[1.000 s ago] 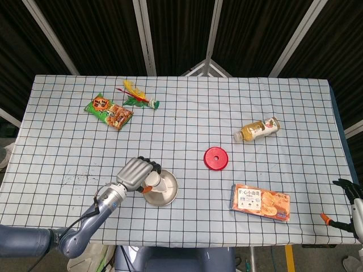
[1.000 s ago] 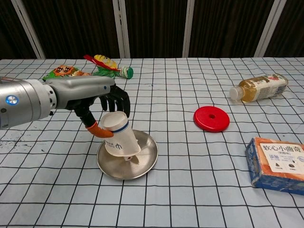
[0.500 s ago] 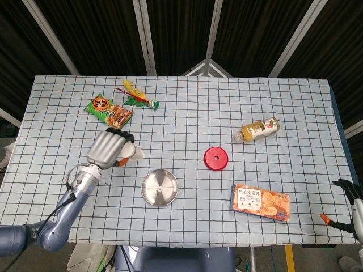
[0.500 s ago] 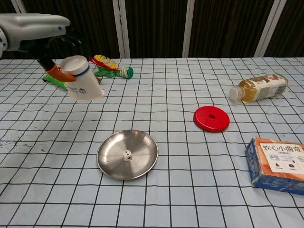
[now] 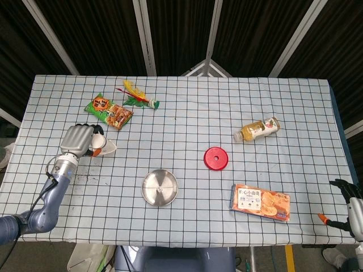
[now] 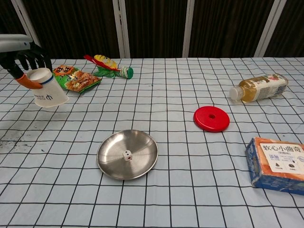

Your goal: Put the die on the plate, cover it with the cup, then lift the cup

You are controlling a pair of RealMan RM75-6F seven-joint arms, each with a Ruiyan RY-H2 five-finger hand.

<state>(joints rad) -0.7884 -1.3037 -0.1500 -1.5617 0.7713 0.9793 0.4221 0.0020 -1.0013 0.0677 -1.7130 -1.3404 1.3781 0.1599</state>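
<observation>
White cup (image 6: 48, 94) in left hand's fingers (image 6: 24, 57), die (image 6: 126, 155) on plate (image 6: 142, 145)

You're working at a table (image 5: 187, 102) under a white cloth with a black grid, filling the middle of the frame. Along the top, dark corrugated panels (image 5: 91, 34) stand behind slanted pale metal struts (image 5: 144, 37). Grey floor shows at lower right.

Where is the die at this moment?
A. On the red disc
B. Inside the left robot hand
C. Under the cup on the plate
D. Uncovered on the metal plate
D: the die lies bare on the metal plate, while the left robot hand holds the cup far off to the side, above the table.
</observation>
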